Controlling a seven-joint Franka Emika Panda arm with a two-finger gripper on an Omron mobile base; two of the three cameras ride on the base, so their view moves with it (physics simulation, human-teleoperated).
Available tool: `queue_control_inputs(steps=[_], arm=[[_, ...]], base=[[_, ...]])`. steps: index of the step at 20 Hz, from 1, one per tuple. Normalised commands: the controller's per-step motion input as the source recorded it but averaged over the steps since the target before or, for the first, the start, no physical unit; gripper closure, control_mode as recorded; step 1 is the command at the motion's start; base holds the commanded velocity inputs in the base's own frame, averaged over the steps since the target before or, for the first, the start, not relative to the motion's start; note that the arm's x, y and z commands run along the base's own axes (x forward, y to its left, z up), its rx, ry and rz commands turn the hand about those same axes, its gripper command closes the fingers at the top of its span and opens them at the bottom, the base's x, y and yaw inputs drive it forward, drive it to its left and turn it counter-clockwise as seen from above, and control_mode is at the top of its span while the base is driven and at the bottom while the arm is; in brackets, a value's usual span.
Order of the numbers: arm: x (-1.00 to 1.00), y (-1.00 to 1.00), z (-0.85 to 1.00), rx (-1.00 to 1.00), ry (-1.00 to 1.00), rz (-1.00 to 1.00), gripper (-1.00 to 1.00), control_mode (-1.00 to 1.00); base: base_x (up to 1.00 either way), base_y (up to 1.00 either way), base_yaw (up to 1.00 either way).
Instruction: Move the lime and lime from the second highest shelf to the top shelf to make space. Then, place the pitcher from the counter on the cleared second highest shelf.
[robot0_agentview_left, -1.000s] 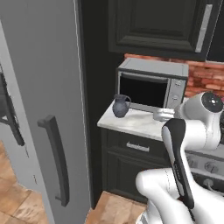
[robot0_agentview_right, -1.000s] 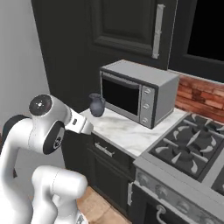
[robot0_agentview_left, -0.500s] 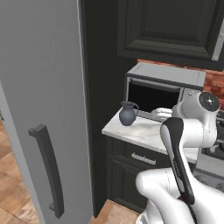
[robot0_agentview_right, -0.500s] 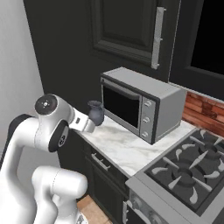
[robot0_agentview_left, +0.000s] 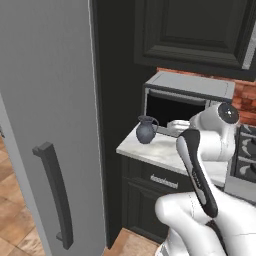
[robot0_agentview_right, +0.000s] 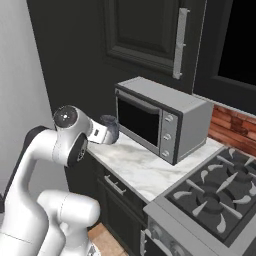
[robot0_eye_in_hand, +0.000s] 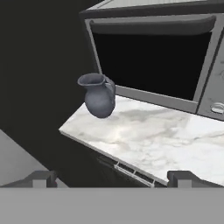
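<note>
The pitcher (robot0_eye_in_hand: 99, 95) stands upright near the left end of the marble counter (robot0_eye_in_hand: 157, 138), just in front of the microwave (robot0_eye_in_hand: 162, 52), at about ten o'clock in the hand view, its handle turned toward the oven door. In the left base view the same pitcher (robot0_agentview_left: 146, 130) sits at the counter's near corner, beside the dark cabinet wall, with the grey fridge door (robot0_agentview_left: 47, 115) at nine o'clock. The gripper (robot0_eye_in_hand: 112, 178) hangs off the counter's front edge with its jaws spread wide and nothing between them, well apart from the jug. The step in hand looks like the reach for the pitcher; no limes or shelves are in view, so the state of the shelf cannot be judged. To do it well, the arm would likely swing toward ten o'clock until the jug sits centred between the fingertips (robot0_eye_in_hand: 39, 177), then close on the narrow neck or upper belly, away from the handle. The jug's round belly may slip, so a level, square approach seems wise, keeping clear of the microwave front.
</note>
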Motion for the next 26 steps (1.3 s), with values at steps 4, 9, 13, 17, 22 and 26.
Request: queue_control_inputs(steps=[4,9,13,17,22,26], arm=[[0.44,-0.12,-0.03,0.0,0.0,0.22,-1.0,-1.0],[0.35,-0.13,-0.09,-0.07,0.11,0.28,-1.0,-1.0],[0.41,-0.06,-0.05,-0.1,0.26,0.22,-1.0,-1.0],[0.43,0.0,0.0,-0.03,0.21,0.03,-1.0,-1.0],[0.29,0.0,-0.02,0.0,0.0,0.0,-1.0,-1.0],[0.14,0.0,-0.35,0.0,-0.1,0.0,-1.0,-1.0]], base=[[0.0,0.0,0.0],[0.0,0.0,0.0],[0.0,0.0,0.0],[0.0,0.0,0.0],[0.0,0.0,0.0],[0.0,0.0,0.0]])
